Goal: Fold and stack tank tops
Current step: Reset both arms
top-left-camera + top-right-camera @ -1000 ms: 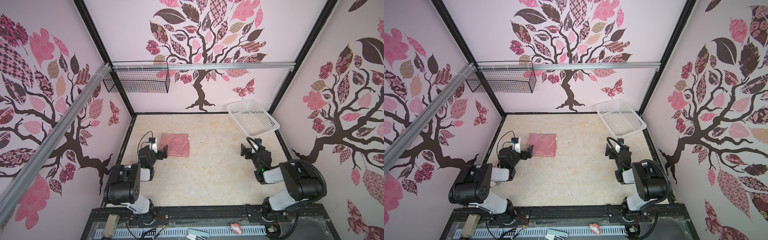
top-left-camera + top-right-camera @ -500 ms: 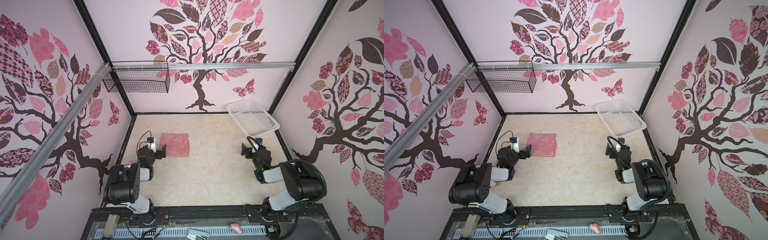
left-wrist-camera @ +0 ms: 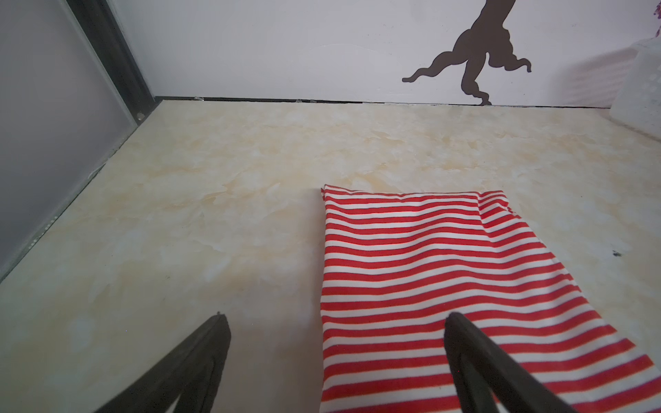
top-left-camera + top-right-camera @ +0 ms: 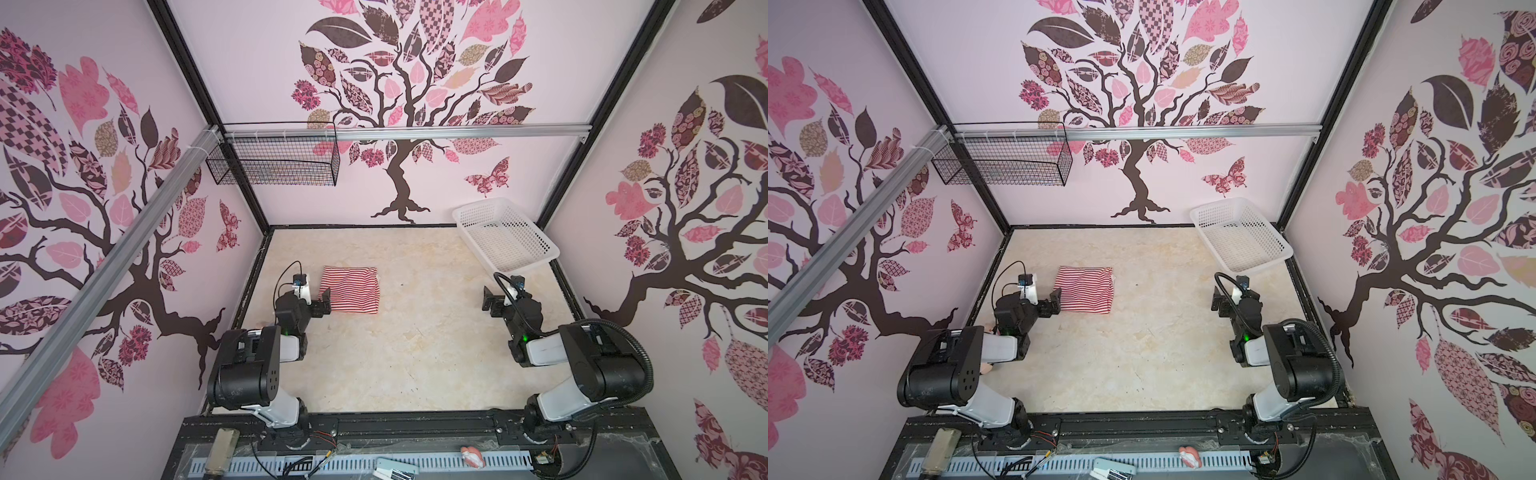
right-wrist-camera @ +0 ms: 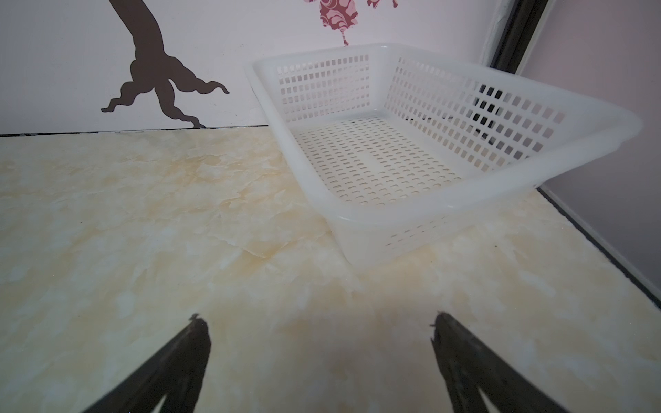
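The tank tops (image 4: 351, 289) lie as one folded red-and-white striped pile on the left half of the marble-patterned table, seen in both top views (image 4: 1086, 289). I cannot tell how many layers it holds. My left gripper (image 4: 322, 305) is open at the pile's near left edge. In the left wrist view one fingertip is over the stripes (image 3: 447, 286) and the other over bare table, with nothing gripped between them (image 3: 334, 316). My right gripper (image 4: 490, 299) is open and empty on the right side, low over bare table (image 5: 318, 320), far from the pile.
A white perforated basket (image 4: 473, 239) stands empty at the back right corner, tilted against the wall, just beyond the right gripper (image 5: 297, 157). A black wire basket (image 4: 274, 162) hangs on the back left wall. Walls close in the table's left, back and right sides.
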### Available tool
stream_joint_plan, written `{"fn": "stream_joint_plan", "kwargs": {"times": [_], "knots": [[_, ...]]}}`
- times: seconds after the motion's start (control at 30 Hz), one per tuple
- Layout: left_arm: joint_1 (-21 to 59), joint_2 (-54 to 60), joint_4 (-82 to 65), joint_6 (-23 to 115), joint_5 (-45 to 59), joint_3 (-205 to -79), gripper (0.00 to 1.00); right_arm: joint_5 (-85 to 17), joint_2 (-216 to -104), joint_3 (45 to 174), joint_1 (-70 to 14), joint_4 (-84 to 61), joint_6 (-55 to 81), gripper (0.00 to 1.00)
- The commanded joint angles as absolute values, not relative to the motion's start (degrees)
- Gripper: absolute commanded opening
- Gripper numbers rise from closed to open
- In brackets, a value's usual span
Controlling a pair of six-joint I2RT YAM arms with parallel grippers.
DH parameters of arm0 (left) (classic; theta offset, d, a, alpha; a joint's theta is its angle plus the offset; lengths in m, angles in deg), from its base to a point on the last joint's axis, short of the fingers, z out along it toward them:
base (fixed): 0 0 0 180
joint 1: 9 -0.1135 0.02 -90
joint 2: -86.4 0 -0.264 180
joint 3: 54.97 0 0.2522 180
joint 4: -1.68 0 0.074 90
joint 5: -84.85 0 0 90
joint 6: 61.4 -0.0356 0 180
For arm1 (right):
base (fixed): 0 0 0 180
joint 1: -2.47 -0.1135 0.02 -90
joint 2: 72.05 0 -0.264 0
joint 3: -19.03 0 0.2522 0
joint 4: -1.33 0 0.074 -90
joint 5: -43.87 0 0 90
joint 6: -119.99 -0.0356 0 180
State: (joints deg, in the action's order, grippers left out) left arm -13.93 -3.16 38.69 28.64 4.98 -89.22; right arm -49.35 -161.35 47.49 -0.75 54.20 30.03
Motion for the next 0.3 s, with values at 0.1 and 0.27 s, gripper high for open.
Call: {"fn": "stream_joint_plan", "kwargs": {"times": [0.1,0.27], "knots": [[-13.31,-2.89,38.0,28.65,3.64,-90.62,0.97,-49.82,-161.26,48.73,-0.52,54.72,29.62,1.0],[-13.31,-2.72,38.27,28.66,3.64,-90.37,0.97,-49.77,-161.26,48.74,-0.52,54.72,29.64,1.0]]}}
